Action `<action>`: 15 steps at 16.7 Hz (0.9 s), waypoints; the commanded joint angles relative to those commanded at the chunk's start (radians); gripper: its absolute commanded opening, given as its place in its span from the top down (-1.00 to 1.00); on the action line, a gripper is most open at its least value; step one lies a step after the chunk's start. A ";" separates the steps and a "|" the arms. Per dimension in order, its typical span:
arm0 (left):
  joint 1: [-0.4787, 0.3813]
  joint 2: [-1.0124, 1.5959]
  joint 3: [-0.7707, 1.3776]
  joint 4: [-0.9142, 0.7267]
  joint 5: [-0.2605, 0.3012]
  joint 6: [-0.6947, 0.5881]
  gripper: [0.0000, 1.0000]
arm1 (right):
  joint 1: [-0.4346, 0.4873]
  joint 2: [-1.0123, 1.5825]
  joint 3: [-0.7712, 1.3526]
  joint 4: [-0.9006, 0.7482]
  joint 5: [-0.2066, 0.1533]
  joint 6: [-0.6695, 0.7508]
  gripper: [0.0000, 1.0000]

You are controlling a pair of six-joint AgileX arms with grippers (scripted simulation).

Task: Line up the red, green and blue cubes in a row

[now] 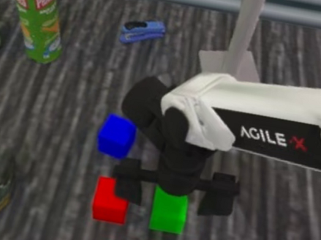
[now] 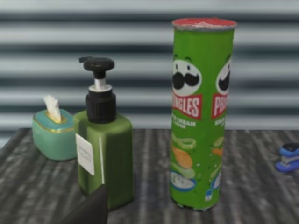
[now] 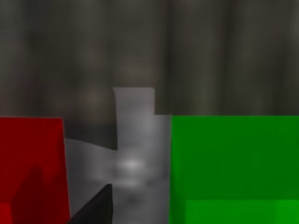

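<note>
The right arm [image 1: 285, 117], lettered "AGILE X", reaches in from three o'clock. Its right gripper [image 1: 175, 186] is spread wide astride the green cube [image 1: 169, 213], fingers clear. The Pringles can [image 2: 202, 112] stands at ten o'clock, the pump bottle [image 2: 103, 154] beside it. The red cube [image 1: 108, 207] lies near the green cube at nine o'clock, the blue cube [image 1: 116, 136] at eleven.

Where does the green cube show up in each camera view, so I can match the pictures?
Top view: the green cube sits near the bottom edge, centre, beneath the right end effector.
Left wrist view: not in it.
Right wrist view: it fills the lower right.
Shared landmark: the red cube, beside it with a gap between, seen in the top and right wrist views.
</note>
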State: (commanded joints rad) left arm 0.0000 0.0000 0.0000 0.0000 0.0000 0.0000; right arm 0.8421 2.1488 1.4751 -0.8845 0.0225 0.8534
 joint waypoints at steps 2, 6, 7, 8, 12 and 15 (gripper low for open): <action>0.000 0.000 0.000 0.000 0.000 0.000 -1.00 | 0.003 -0.012 0.028 -0.038 -0.001 0.001 -1.00; 0.000 0.000 0.000 0.000 0.000 0.000 -1.00 | 0.011 -0.062 0.117 -0.185 -0.001 0.002 -1.00; 0.000 0.000 0.000 0.000 0.000 0.000 -1.00 | 0.012 -0.073 0.135 -0.214 0.000 0.001 -1.00; 0.000 0.000 0.000 0.000 0.000 0.000 -1.00 | 0.012 -0.082 0.147 -0.232 -0.001 0.001 -1.00; 0.000 0.000 0.000 0.000 0.000 0.000 -1.00 | 0.007 -0.083 0.149 -0.237 -0.001 0.000 -1.00; -0.008 0.027 0.027 -0.019 0.000 -0.004 -1.00 | -0.007 -0.113 0.127 -0.221 0.004 -0.011 -1.00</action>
State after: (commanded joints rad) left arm -0.0079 0.0274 0.0270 -0.0186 -0.0004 -0.0041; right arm 0.8351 2.0356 1.6023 -1.1058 0.0265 0.8424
